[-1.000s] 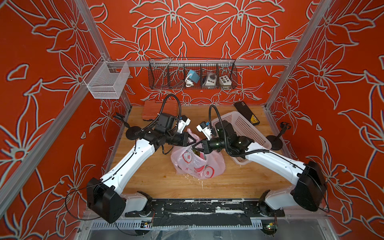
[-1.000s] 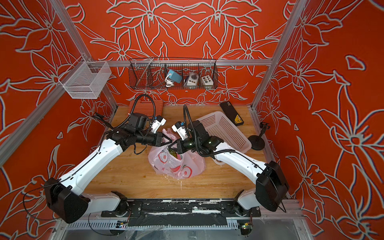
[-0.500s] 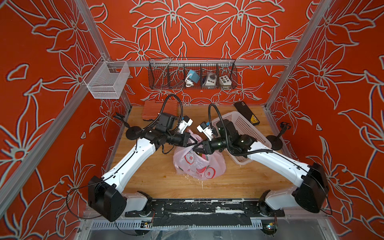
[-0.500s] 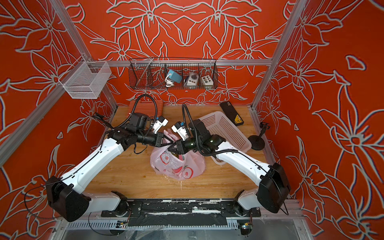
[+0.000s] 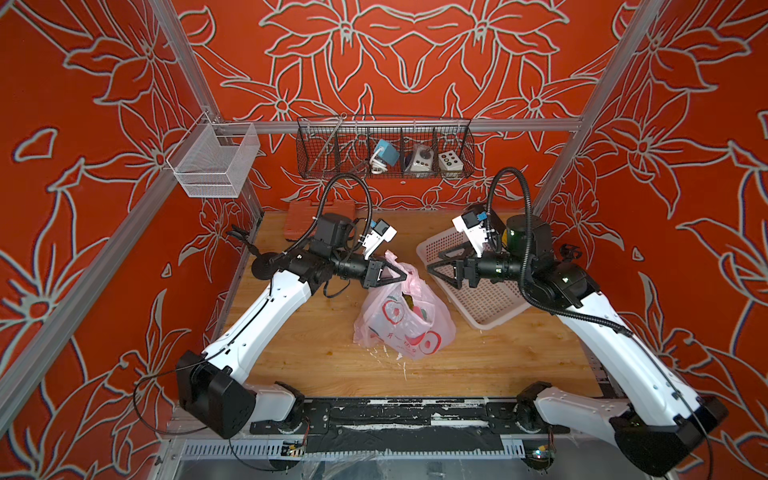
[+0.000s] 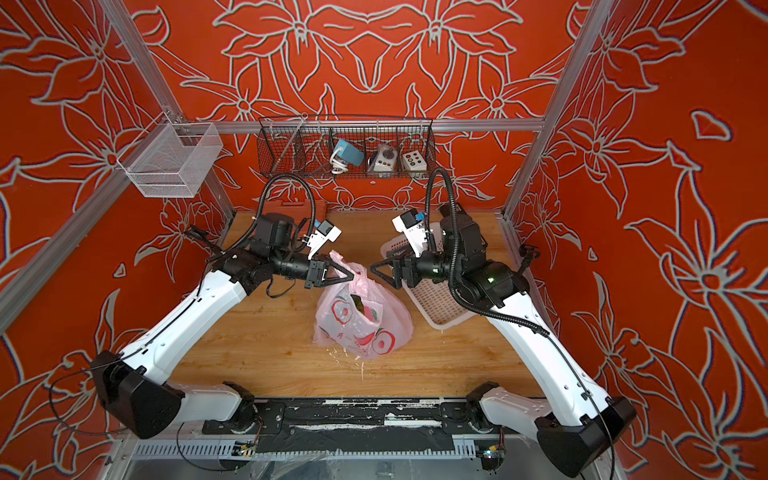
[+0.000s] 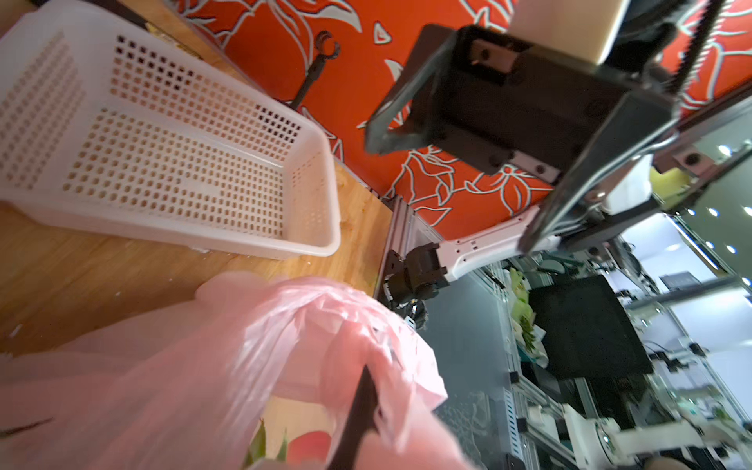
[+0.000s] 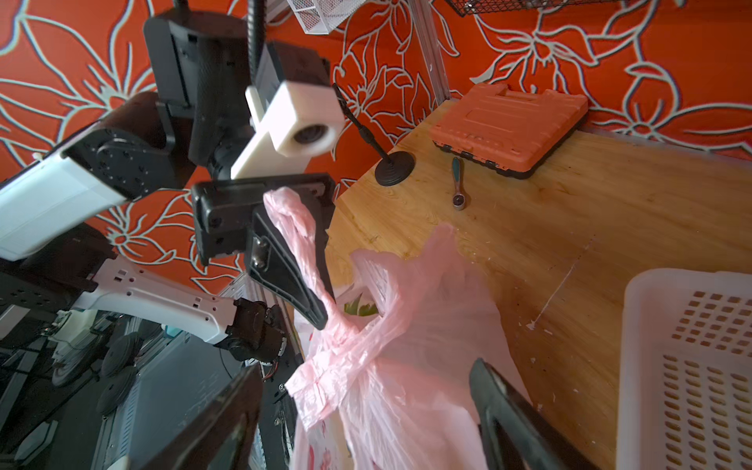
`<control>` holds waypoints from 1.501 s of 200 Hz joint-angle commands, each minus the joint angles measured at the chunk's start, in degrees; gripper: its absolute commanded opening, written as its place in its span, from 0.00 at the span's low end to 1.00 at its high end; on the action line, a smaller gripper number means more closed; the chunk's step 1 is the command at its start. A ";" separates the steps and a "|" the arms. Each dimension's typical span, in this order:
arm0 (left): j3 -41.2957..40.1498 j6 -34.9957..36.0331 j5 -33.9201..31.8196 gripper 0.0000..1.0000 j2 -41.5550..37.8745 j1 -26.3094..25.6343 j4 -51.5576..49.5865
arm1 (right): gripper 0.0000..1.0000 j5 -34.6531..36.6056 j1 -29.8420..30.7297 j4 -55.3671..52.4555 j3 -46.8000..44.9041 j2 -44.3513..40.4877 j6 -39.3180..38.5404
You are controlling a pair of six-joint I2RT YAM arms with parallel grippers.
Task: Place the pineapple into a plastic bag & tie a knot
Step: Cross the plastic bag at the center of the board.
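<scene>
Wooden worktop (image 5: 311,353), flowery orange walls (image 5: 415,62). Spotted left hand (image 5: 408,277) clamped shut on the plastic bag (image 5: 405,332) up top. Caught right hand (image 5: 432,269) spread wide just beside it, gripping nothing.

The bag (image 5: 415,332) is pale pink with red peach prints. Walls (image 5: 374,62) are orange-red with white flower outlines. Table (image 5: 311,357) light wood, basket (image 5: 490,307) white, case (image 8: 508,122) orange, arms (image 5: 266,316) white and black.
</scene>
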 commanded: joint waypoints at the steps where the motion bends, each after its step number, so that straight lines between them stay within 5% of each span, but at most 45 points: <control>1: 6.16 4.83 10.29 0.00 3.05 1.06 -3.76 | 0.84 -3.65 0.06 0.79 1.73 1.58 -1.19; 59: 6.45 7.33 13.95 0.00 5.50 2.40 -9.90 | 0.76 -9.46 0.08 6.45 2.77 7.11 -0.92; 99: -2.92 0.00 13.95 0.00 1.81 2.40 1.02 | 0.68 -13.93 0.03 10.28 0.43 10.43 -2.32; 148: -3.83 -0.68 14.21 0.00 1.70 2.40 0.69 | 0.68 -21.83 1.46 13.59 -1.52 13.24 -2.73; 209: -2.78 -0.31 14.21 0.00 0.98 2.40 -0.35 | 0.66 -24.20 4.39 12.68 -5.17 14.08 -3.16; 256: -2.29 0.46 14.30 0.00 0.66 2.41 -1.71 | 0.52 -25.15 4.63 12.47 -6.53 13.13 -3.14; 300: -2.69 0.98 14.12 0.00 0.21 2.48 -2.33 | 0.61 -26.67 4.57 11.94 -7.62 11.12 -2.68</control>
